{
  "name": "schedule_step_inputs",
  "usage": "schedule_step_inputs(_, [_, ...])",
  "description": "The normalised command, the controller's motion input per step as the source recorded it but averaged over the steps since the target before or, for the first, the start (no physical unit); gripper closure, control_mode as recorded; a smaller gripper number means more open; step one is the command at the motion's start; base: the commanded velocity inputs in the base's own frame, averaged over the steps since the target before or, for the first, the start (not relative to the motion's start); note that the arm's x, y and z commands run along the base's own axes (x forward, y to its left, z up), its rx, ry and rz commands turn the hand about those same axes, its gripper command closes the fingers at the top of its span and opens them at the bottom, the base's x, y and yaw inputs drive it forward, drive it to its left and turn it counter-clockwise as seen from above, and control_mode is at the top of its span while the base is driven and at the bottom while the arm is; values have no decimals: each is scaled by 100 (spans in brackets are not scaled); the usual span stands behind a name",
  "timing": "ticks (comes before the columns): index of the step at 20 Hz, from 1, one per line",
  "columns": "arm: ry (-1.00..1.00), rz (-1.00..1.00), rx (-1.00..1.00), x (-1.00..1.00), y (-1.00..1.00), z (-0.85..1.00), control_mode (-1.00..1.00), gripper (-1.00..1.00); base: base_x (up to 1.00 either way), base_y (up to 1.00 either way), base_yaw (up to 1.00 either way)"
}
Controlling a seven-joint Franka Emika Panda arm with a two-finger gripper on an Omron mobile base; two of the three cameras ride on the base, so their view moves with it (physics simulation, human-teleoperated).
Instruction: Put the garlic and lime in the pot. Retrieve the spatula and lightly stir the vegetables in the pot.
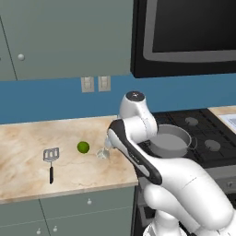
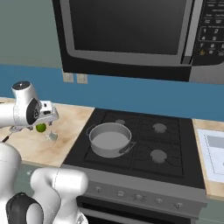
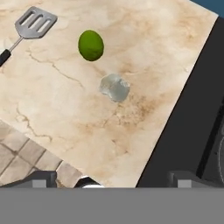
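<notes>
Empty and spread wide, the end effector (image 3: 109, 179) hangs above the table (image 1: 27, 138), looking down at the garlic, with its two dark tips far apart at the bottom of the hand view and nothing between them; the stove (image 2: 175, 148) lies to the right of the table, and on its front left burner sits the pot (image 2: 109, 139), holding nothing yet, so no step of the task is done; it looks like stiff, fairly heavy metal, a broad target that should stay put when things are dropped in. Next in size, the spatula (image 1: 50, 161) lies flat at the left of the table, slotted head away from the front edge, well apart from the pot; it is likely light and rigid, best pinched across the thin black handle near its middle. The lime (image 1: 83, 147) rests between spatula and garlic, near the garlic but not touching it; I judge it firm, smooth and apt to roll, so close across its widest part. The garlic (image 3: 114, 87), pale and lumpy, lies nearest the stove, almost under the end effector; probably light with a papery skin, it wants a gentle grip centred on the bulb.
</notes>
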Motion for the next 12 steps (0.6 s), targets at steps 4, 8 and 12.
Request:
schedule_step_inputs(4, [13, -9, 0, 45, 7, -42, -100, -100, 0, 0, 0])
schedule_step_inputs(8, [0, -15, 0, 31, 4, -30, -100, -100, 0, 0, 0])
schedule_step_inputs(12, [0, -18, 0, 27, 15, -39, -100, -100, 0, 0, 0])
